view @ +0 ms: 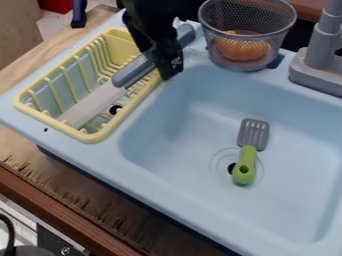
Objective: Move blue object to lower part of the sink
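White marking [176, 62] shows on the end effector [160, 64] near the knife [93, 104].

From here it looks like a toy kitchen: a pale blue play sink [200, 180] with a grey faucet [322, 45] and a yellow dish rack [90, 135]. A green-handled slotted spatula [245, 165] lies in the basin, and a mesh basket [246, 20] stands on the rim.

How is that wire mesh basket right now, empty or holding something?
Holding something: an orange object shows through the side of the basket.
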Tool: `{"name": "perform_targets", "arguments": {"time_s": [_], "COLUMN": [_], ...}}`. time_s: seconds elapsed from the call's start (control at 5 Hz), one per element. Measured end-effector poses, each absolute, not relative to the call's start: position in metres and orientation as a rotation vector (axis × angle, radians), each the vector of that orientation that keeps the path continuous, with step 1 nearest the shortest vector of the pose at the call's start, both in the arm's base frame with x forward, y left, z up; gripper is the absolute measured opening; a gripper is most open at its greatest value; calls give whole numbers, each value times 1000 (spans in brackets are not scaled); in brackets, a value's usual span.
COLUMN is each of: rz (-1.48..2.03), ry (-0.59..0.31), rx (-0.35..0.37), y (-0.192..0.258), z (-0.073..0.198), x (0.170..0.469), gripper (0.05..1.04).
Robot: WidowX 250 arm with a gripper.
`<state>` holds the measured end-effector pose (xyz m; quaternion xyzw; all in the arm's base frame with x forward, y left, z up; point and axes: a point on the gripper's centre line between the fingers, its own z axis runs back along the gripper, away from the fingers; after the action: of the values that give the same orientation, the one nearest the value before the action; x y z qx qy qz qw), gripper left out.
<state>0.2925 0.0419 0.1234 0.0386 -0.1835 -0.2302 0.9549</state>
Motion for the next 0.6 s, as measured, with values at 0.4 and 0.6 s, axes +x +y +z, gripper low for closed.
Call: {"name": "perform_targets", "arguments": {"time_s": [0.4, 0.6], "rz": [-420, -407], "ry": [-348, -350], "rx": [68, 83], "y": [49, 46], "z": [118, 118], "x": [309, 311], "gripper": [958, 703]}}
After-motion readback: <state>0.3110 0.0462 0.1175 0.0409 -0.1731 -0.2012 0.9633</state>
